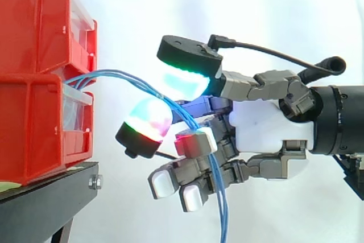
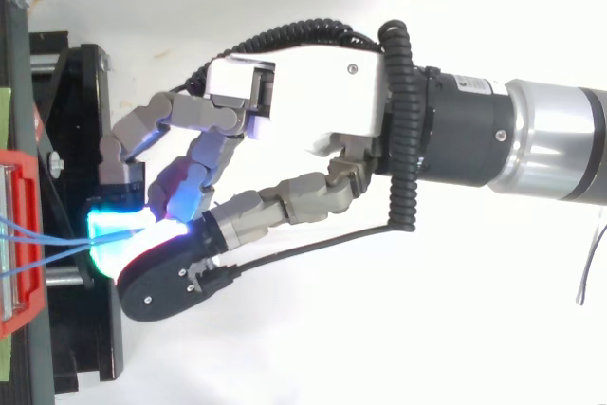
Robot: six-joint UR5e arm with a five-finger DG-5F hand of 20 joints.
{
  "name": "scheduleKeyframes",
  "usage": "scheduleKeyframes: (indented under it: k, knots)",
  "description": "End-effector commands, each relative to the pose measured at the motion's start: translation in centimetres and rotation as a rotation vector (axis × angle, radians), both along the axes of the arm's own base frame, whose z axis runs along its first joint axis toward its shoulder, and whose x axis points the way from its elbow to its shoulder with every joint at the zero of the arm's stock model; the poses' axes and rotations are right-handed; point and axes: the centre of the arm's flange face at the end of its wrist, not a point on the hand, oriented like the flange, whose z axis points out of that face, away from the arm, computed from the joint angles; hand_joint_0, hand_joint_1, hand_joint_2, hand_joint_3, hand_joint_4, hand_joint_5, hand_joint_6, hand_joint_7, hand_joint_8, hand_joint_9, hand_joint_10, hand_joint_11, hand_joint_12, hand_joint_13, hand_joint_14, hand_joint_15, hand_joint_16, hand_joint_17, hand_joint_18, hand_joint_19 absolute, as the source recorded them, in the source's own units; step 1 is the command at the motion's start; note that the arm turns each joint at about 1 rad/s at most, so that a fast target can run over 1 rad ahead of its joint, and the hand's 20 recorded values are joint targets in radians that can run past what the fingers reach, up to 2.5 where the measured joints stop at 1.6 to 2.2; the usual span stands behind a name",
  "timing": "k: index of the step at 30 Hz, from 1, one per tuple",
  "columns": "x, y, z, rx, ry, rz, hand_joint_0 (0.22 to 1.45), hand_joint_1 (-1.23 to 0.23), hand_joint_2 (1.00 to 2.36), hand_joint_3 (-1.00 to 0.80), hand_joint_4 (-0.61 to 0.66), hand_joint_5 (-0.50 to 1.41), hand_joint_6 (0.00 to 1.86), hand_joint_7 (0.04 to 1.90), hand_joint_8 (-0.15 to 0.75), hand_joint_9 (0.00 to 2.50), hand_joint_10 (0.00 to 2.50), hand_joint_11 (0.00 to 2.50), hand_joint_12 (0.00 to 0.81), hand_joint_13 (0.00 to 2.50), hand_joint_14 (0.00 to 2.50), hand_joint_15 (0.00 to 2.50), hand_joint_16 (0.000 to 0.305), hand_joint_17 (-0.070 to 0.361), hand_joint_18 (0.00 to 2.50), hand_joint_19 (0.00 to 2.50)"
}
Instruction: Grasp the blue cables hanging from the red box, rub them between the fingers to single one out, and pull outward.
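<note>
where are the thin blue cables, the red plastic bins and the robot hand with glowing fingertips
thin blue cables (image 1: pixel 119 74), side view, arched stretch leaving the bins
red plastic bins (image 1: pixel 34 21), side view, upper bin's side wall
robot hand (image 1: pixel 267 120), side view, white palm

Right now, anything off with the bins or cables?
Nothing stands out. The blue cables run from between the stacked red bins into the hand, pinched between its pads, loose ends hanging below. Bins sit square on the black stand.
</note>
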Motion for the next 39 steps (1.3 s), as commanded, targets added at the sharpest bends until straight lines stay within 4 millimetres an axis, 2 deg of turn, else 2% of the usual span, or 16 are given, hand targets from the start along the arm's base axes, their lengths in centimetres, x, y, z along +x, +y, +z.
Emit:
scheduleKeyframes:
  k: [1,20,27,39]
  knots:
    - [0.0,-0.2,0.0,0.0,0.003,-0.003,0.55,-0.59,1.0,-0.49,0.13,-0.15,0.87,0.94,0.336,1.27,0.02,1.04,0.414,0.89,0.02,0.6,0.055,0.123,0.8,0.76]
    - [-0.1,-1.4,0.1,0.0,0.0,-0.015,0.55,-0.58,1.0,-0.47,0.13,-0.15,0.87,0.94,0.338,1.27,0.03,1.03,0.413,0.91,0.02,0.62,0.055,0.124,0.81,0.76]
    - [0.2,-1.5,0.7,0.0,-0.009,-0.015,0.59,-0.64,1.01,-0.33,0.11,-0.14,0.88,0.96,0.329,1.28,0.02,1.04,0.406,0.92,0.02,0.62,0.053,0.119,0.81,0.78]
    - [0.4,-1.9,1.7,-0.002,-0.012,0.005,0.61,-0.75,1.01,-0.06,0.1,-0.14,0.91,0.98,0.372,1.3,0.02,1.02,0.445,0.97,0.02,0.6,0.062,0.14,0.9,0.73]
